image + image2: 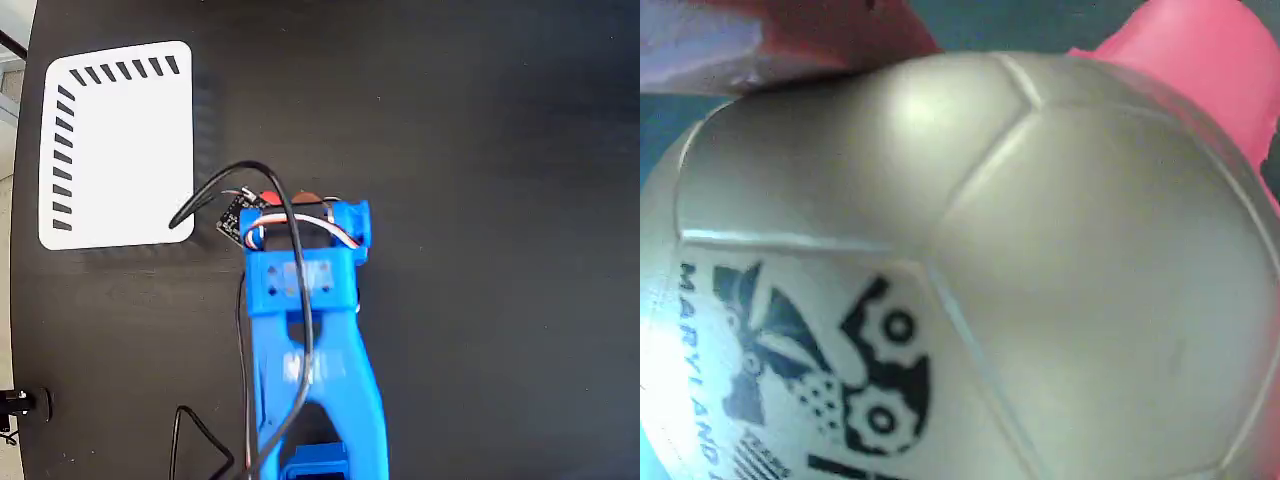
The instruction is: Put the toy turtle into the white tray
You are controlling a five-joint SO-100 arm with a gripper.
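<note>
Toy turtle (970,270) sits right under the tool (290,205), filling its camera; tool's grip hidden, can't tell; white tray (120,140) lies off to its left.

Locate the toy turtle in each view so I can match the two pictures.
Fixed view: the toy turtle is mostly hidden under the blue arm's head, right of the white tray; only red bits show.
Wrist view: the toy turtle fills the frame, with its gold-grey shell and dark printed mark.
Shared landmark: the turtle's red parts, visible in both views.
</note>
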